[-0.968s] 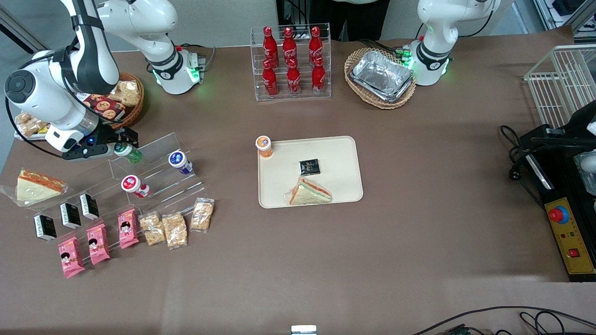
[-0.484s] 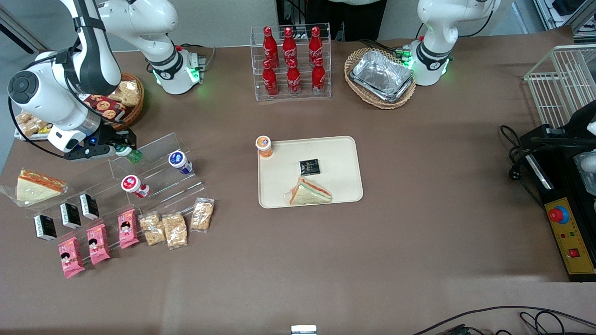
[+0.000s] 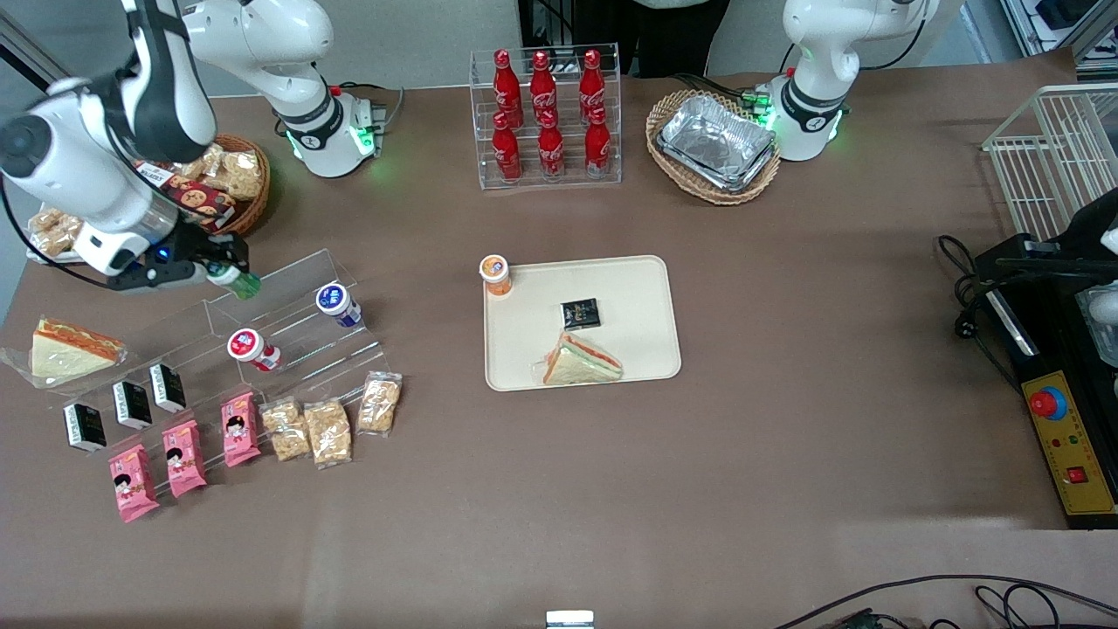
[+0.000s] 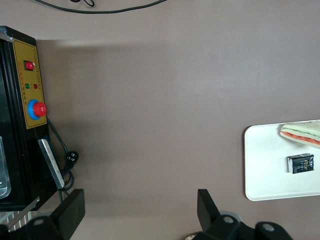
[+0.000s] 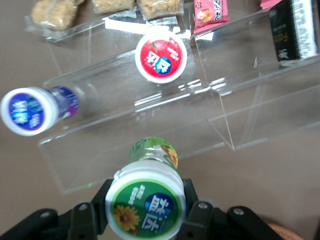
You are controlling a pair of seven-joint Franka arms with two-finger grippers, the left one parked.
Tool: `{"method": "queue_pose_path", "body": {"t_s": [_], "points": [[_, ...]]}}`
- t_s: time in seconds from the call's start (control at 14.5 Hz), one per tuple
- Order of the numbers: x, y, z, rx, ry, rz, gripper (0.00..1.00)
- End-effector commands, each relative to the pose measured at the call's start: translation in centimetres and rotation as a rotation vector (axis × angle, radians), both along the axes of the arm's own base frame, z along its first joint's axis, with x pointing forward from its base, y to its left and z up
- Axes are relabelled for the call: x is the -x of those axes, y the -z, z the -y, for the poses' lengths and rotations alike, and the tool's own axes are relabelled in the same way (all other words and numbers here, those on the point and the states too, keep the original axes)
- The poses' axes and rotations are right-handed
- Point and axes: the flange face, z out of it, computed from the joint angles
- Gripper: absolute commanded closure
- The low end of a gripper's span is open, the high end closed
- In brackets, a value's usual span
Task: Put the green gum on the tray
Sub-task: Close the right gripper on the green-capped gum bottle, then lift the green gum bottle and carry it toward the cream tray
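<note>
The green gum (image 5: 147, 200) is a green bottle with a white lid and a green label, and my gripper (image 5: 145, 207) is shut on it just under the lid. In the front view the gripper (image 3: 223, 273) holds the green gum (image 3: 240, 281) at the top step of a clear acrylic stand (image 3: 297, 336), toward the working arm's end of the table. The beige tray (image 3: 642, 288) lies mid-table with a sandwich (image 3: 581, 361), a small black packet (image 3: 581, 312) and an orange-lidded bottle (image 3: 495, 274) on it.
A blue-lidded bottle (image 3: 336, 304) and a red-lidded bottle (image 3: 251, 348) rest on the stand. Black boxes (image 3: 131, 404), pink packets (image 3: 182, 459) and snack bags (image 3: 332, 424) lie nearer the camera. A cola rack (image 3: 546, 114) and a foil-tray basket (image 3: 714, 144) stand farther away.
The gripper has closed on the green gum at the stand's top step. The arm has stayed at about the same height.
</note>
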Motion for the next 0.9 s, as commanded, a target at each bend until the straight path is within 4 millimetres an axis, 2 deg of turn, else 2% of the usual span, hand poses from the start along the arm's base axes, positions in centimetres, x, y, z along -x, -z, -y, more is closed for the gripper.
{"method": "queue_pose_path", "body": {"t_s": [0.0, 0.14, 0.28, 0.55, 0.76, 0.83], "points": [[-1.1, -8.5, -0.8, 0.008, 0.018, -0.029, 0.82], [-1.8, -11.7, -2.4, 0.021, 0.029, -0.062, 0.83], [-2.1, -14.1, -5.4, 0.036, 0.055, -0.064, 0.84], [-1.8, -16.9, -12.2, -0.033, 0.165, -0.067, 0.83], [-1.1, -17.7, -20.1, -0.063, 0.254, -0.086, 0.83], [-0.6, -17.4, -23.5, -0.042, 0.273, -0.09, 0.83]]}}
